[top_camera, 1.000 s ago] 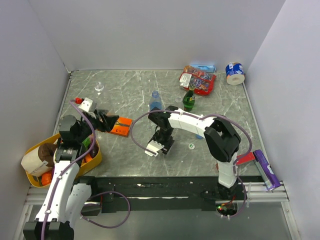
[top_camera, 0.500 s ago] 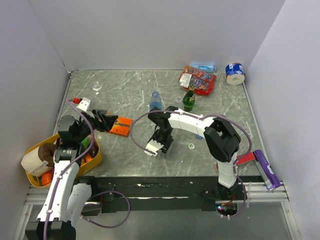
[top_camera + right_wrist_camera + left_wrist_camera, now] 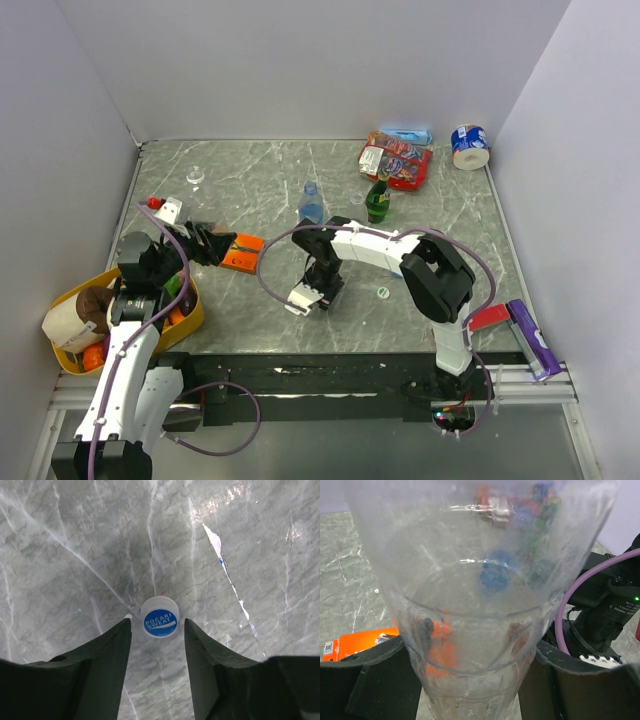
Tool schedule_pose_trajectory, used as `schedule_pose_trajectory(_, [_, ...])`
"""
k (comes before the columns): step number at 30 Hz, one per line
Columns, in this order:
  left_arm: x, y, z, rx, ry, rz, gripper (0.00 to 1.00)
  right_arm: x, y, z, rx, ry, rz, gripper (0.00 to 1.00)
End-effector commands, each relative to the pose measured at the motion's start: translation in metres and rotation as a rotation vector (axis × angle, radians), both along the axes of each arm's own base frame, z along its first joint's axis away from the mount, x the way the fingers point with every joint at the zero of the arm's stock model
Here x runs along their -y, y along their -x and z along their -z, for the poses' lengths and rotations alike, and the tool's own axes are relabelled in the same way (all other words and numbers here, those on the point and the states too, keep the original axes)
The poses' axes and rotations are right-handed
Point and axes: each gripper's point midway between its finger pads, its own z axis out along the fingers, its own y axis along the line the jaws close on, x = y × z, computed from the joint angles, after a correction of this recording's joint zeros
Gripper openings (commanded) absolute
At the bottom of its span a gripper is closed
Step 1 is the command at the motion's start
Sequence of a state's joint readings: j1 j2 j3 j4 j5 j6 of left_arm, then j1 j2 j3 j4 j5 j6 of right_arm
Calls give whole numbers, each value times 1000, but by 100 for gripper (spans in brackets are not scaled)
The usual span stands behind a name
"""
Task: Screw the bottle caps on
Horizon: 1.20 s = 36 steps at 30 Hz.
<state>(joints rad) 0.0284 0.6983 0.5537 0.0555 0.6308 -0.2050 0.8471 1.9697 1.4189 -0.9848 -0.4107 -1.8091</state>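
- The right claw (image 3: 157, 625) points straight down at the bench (image 3: 250, 180), near its middle. The jaws are about half open.
- The Pocari Sweat cap (image 3: 160, 617) is white-walled with a blue printed top. It lies flat on the marble between the two dark fingers (image 3: 107, 650), and a thin gap shows on each side, so neither finger touches it.
- The green-rimmed cap (image 3: 382, 292), which has a white centre, lies flat on the bench just to the right of that claw and apart from it.
- The water bottle (image 3: 311, 203) with its blue label stands upright behind the right arm. The green bottle (image 3: 377, 200) stands upright to its right, near the snack packets (image 3: 397, 158).
- The left claw (image 3: 212, 243) is out over the left side of the bench, beside the orange box (image 3: 243, 253).
- In the left wrist view, this claw is closed around the lower part of a clear plastic cup (image 3: 470, 605), with one finger pressed against each side.
- The yellow basket (image 3: 192, 312) sits at the near left edge, by the left arm.
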Motion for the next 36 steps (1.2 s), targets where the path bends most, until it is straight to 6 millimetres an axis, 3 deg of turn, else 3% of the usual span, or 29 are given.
schedule_pose_trajectory(1, [1,-1,-6,26,13,7,1,-6,2,3,-7,-7,14,52])
schedule_pose_trajectory(14, [1,-4,-3,22,13,7,1,-7,3,5,-12,-10,29,45])
schedule_pose_trajectory(21, [3,-6,1,17,6,25,1,-17,0,-13,-14,-64,98,34])
schedule_pose_trajectory(23, [7,-6,3,25,-17,66,1,-23,-3,-31,-20,-99,142,30])
schedule_pose_trajectory(29, [20,-15,13,98,-196,228,1,-30,-3,-161,-65,-298,330,22])
schedule_pose_trajectory(30, [35,-10,14,121,-214,307,1,-27,-9,-188,-52,-343,370,22])
schedule_pose_trajectory(33, [56,-8,25,187,-310,441,1,-5,-2,-238,-33,-394,421,20])
schedule_pose_trajectory(36, [81,-1,43,237,-385,577,1,22,6,-265,12,-409,466,20])
